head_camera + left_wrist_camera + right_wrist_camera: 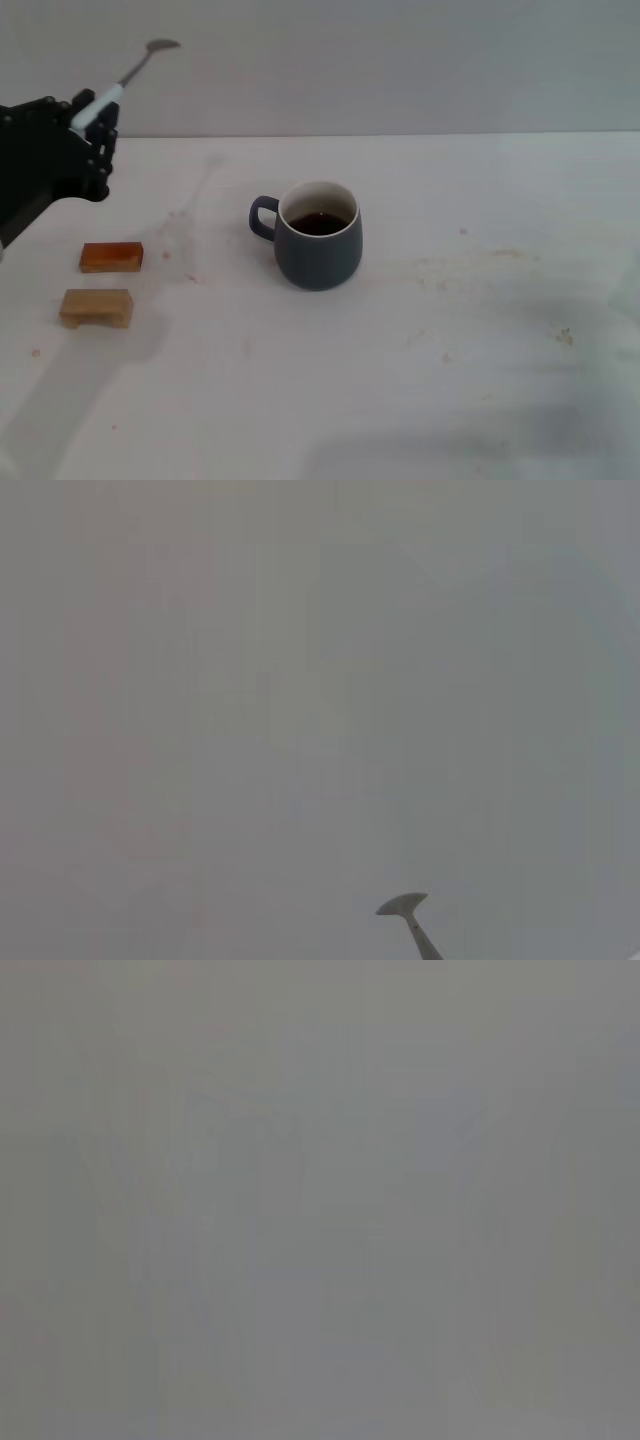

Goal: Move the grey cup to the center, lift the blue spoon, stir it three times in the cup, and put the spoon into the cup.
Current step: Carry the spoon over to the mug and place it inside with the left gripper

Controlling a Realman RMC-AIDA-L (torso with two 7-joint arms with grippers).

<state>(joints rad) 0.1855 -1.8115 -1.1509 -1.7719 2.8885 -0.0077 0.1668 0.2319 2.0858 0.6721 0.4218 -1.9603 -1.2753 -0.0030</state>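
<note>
1. table (pixel 450 400), white and faintly stained, fills the head view; every place below is given from the cup.
2. tan block (pixel 96 307) lies on the table well to the cup's left and a little nearer the robot.
3. orange block (pixel 111 257) lies just behind the tan one, apart from it, level with the cup and well to its left.
4. cup (pixel 318 247), dark grey with a pale rim, stands upright on the table near the middle of the view, dark liquid inside, handle pointing left.
5. left gripper (pixel 97 118) hangs above the table far to the cup's upper left, beyond the blocks, clenched on the spoon's pale blue handle.
6. spoon (pixel 128 75) is held clear of the table, slanting up and to the right from the fingers, metal bowl at the top against the wall, well apart from the cup. the left wrist view shows only the bowl (pixel 403 905) against plain grey.
7. right gripper is out of sight; its wrist view shows nothing but grey.
</note>
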